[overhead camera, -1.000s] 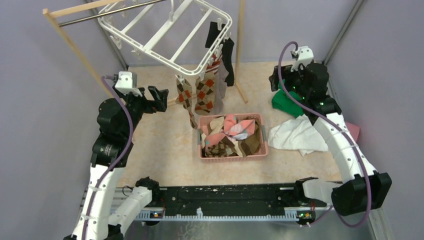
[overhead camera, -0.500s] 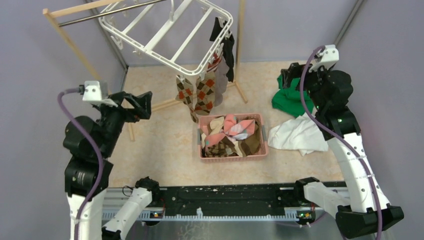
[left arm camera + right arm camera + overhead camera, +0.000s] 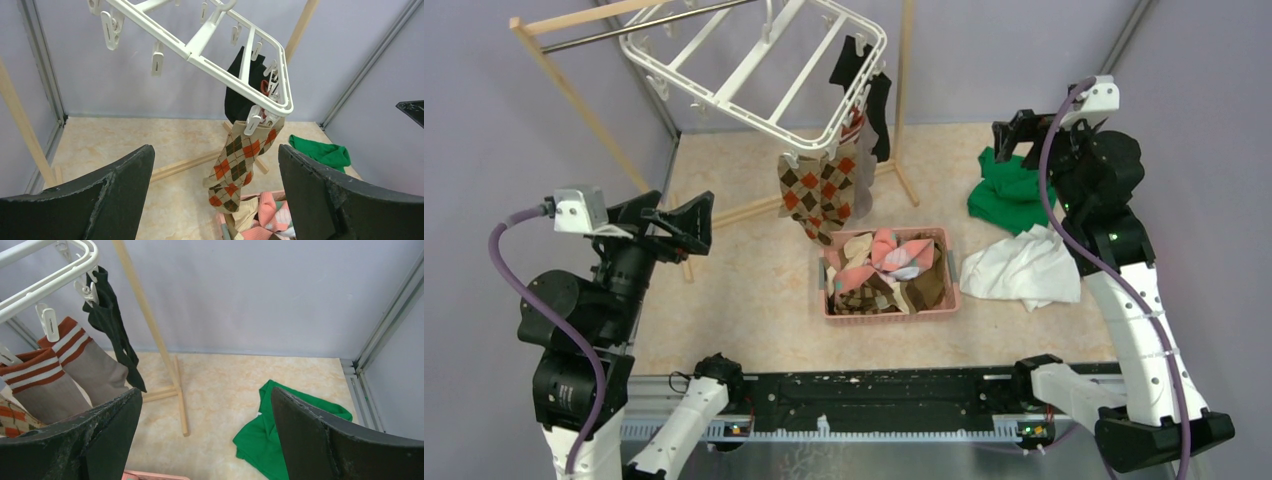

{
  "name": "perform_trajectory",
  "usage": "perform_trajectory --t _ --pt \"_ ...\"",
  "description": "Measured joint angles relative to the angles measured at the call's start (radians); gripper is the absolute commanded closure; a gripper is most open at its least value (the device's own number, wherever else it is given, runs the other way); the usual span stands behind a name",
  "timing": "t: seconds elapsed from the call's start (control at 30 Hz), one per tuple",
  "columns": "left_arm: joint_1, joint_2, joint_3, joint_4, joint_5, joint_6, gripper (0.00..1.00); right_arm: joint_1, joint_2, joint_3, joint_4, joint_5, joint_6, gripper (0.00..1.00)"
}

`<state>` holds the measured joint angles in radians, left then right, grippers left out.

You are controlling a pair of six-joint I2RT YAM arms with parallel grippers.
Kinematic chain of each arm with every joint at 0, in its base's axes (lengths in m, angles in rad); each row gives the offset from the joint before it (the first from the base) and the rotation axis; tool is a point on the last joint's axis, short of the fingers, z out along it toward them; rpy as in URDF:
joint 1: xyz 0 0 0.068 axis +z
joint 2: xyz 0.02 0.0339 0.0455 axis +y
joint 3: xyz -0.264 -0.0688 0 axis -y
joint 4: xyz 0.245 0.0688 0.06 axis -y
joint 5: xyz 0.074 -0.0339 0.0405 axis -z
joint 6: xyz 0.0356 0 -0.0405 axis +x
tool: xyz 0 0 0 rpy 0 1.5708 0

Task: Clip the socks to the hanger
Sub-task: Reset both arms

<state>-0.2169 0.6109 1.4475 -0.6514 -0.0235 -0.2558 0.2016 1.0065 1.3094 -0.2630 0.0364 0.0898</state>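
Hovering with both grippers spread wide open and holding nothing. The left gripper (image 3: 696, 225) is sitting left of the pink plastic basket (image 3: 889, 314) on the desk. The right gripper (image 3: 1014, 135) is floating far right, near the crumpled green cloth (image 3: 1004, 195). The loose socks (image 3: 889, 258) are lying in that basket, between the arms and below both, so I'm guessing either arm is needing to swing inward and down. The large white plastic hanger frame (image 3: 754, 75) is hanging tilted behind, with brown argyle socks (image 3: 819, 195) dangling off its low near corner.
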Motion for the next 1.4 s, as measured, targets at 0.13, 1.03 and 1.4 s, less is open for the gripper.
perform_trajectory --t 0.13,1.03,1.4 --pt "0.000 -0.013 -0.014 0.013 0.000 -0.008 0.01 0.000 0.002 0.000 0.000 0.012 -0.003 0.02" --pt "0.000 -0.092 -0.211 0.119 0.030 -0.074 0.01 0.000 0.003 -0.022 0.016 0.005 -0.011 0.02" --pt "0.000 -0.101 -0.266 0.151 0.030 -0.091 0.01 0.000 0.005 -0.027 0.017 0.003 -0.018 0.02"
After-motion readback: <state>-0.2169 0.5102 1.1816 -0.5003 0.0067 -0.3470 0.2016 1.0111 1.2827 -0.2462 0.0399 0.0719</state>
